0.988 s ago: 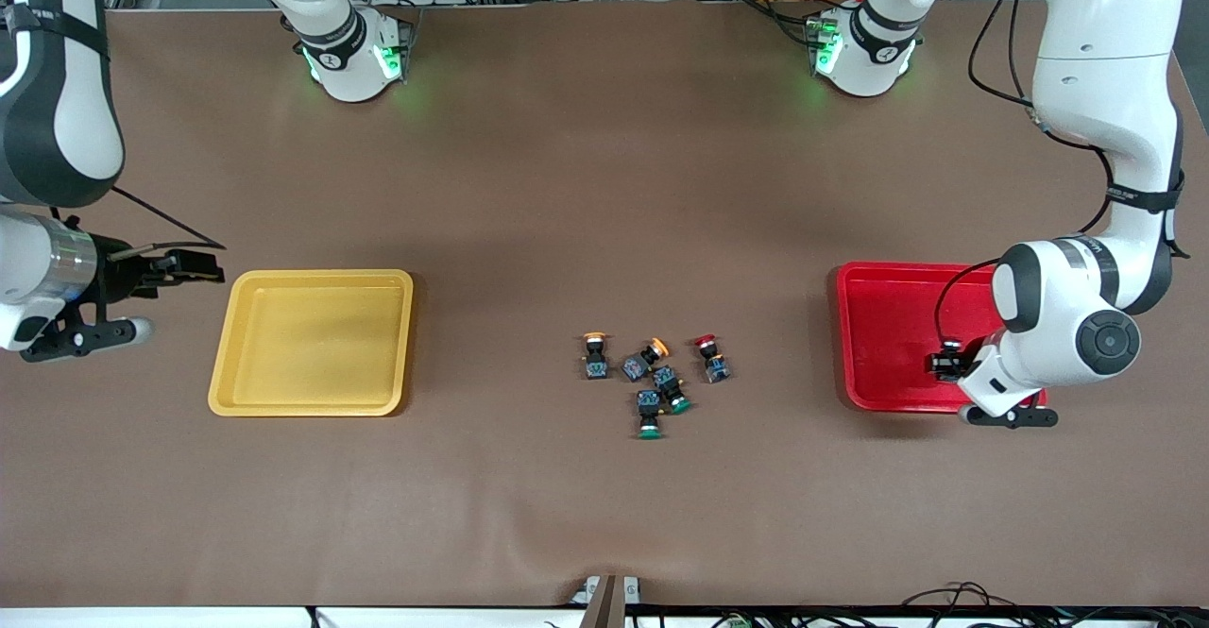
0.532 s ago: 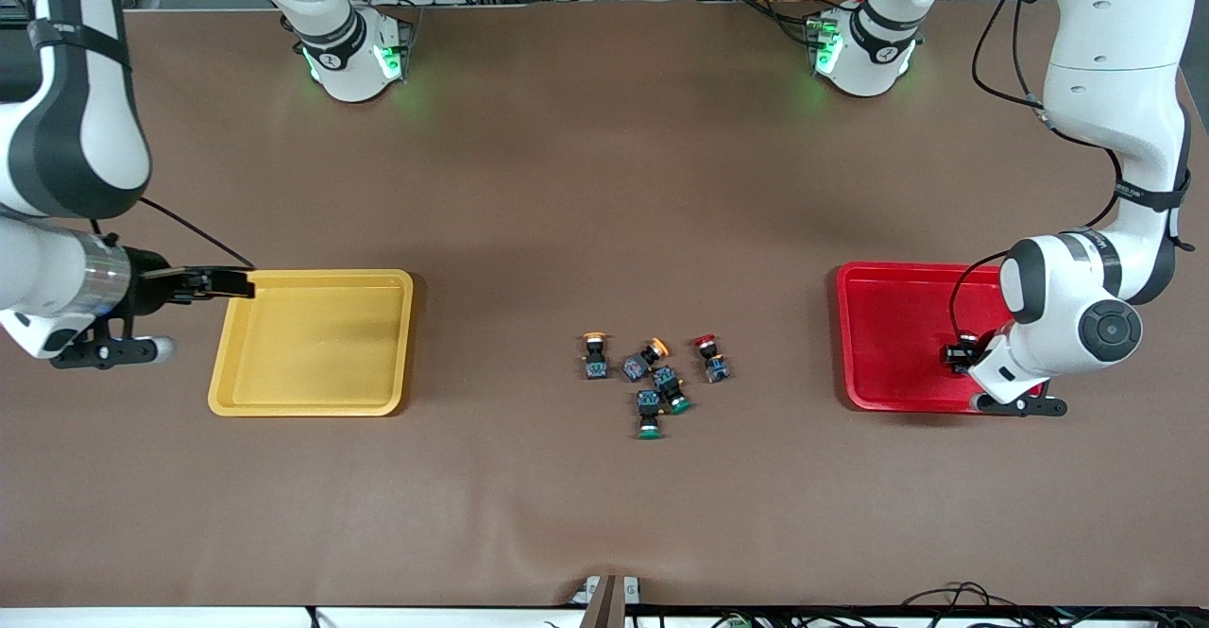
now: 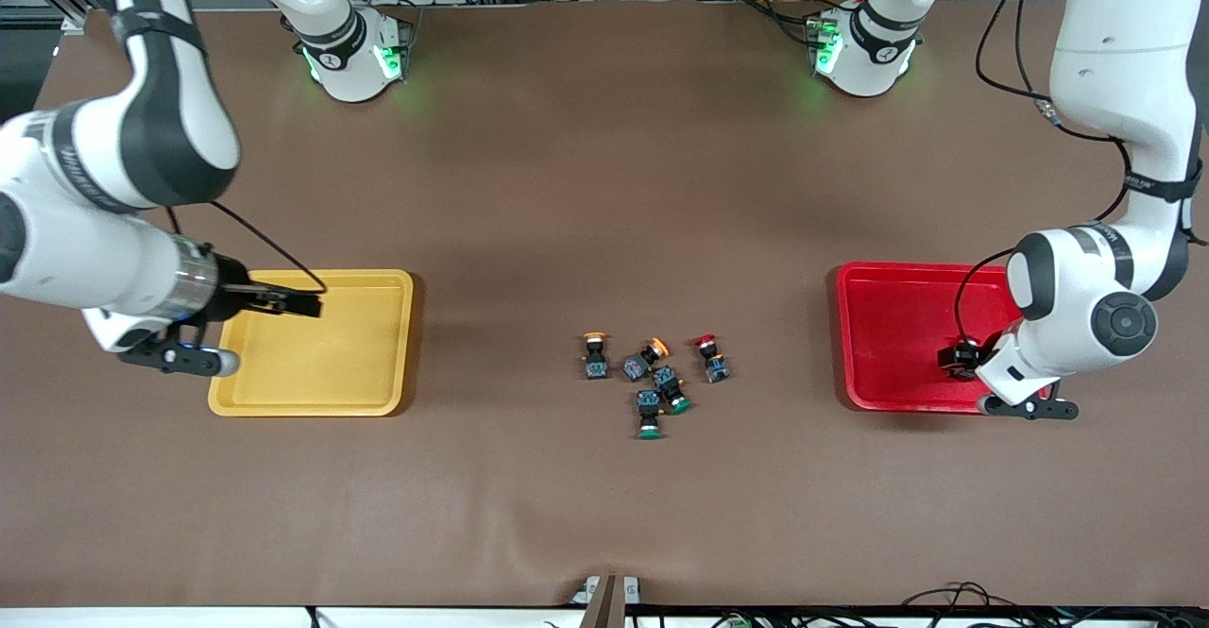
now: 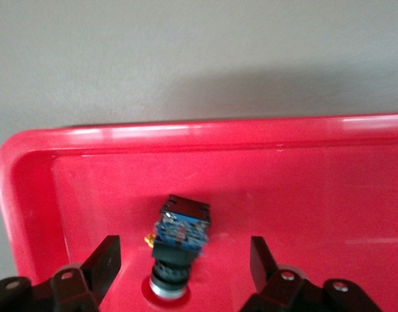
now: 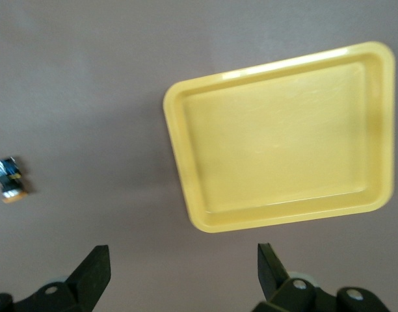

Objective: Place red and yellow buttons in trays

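A red-capped button [image 4: 179, 242] stands cap-down in the red tray [image 4: 251, 130], between the fingers of my open left gripper [image 4: 185, 268], which do not touch it. In the front view this gripper [image 3: 954, 358] is over the red tray [image 3: 888, 326]. My right gripper [image 3: 304, 305] is open and empty over the yellow tray [image 3: 312, 364], which also shows in the right wrist view [image 5: 283, 130]. Two yellow-capped buttons [image 3: 595, 354] [image 3: 645, 358] and one red-capped button [image 3: 710, 358] lie at mid-table. One yellow-capped button shows in the right wrist view [image 5: 9, 179].
Two green-capped buttons [image 3: 671, 390] [image 3: 649, 415] lie against the cluster, nearer the front camera. Both arm bases stand along the table's back edge.
My right arm has swung in from the table's end and its gripper is now over the yellow tray. My left gripper has shifted only slightly over the red tray.
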Available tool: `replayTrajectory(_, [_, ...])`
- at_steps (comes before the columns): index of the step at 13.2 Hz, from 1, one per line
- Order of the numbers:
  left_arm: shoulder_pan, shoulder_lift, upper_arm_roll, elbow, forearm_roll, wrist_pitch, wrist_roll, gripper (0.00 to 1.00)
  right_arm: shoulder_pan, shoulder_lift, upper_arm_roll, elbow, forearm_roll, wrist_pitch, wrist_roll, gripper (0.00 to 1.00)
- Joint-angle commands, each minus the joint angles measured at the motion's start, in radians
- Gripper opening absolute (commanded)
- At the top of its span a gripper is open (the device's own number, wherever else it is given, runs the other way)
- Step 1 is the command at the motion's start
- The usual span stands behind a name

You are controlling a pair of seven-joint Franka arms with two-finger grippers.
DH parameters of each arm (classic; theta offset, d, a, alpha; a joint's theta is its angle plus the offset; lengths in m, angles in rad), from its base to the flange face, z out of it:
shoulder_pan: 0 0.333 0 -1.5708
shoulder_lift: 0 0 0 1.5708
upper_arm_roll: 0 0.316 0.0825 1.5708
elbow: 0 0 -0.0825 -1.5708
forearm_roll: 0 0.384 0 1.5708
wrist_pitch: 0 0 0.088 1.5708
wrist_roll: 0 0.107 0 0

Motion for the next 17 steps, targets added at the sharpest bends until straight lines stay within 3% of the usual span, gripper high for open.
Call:
replayTrajectory(1, [-0.004, -0.062, -0.046, -0.017, 0.020, -0.044, -0.069, 0.95, 0.051, 0.036, -0.005, 0.025, 0.044, 0.032, 0.161, 1.00])
replayTrajectory(5, [-0.002, -0.079, -0.141, -0.009, 0.007, -0.049, -0.235, 1.00, 0.120, 0.070, -0.005, 0.025, 0.069, 0.120, 0.368, 1.00])
replayTrajectory(8, [-0.007, -0.076, -0.190, -0.001, 0.006, -0.044, -0.350, 1.00, 0.154, 0.091, -0.005, 0.017, 0.145, 0.193, 0.482, 1.00])
replayTrajectory(13, [-0.027, -0.062, -0.296, 0.034, 0.006, -0.041, -0.596, 1.00, 0.226, 0.136, -0.005, 0.017, 0.153, 0.279, 0.577, 1.00])
replayTrajectory(17, [-0.096, -0.004, -0.302, 0.088, -0.029, -0.005, -0.726, 1.00, 0.374, 0.245, -0.005, 0.023, 0.139, 0.501, 0.684, 1.00])
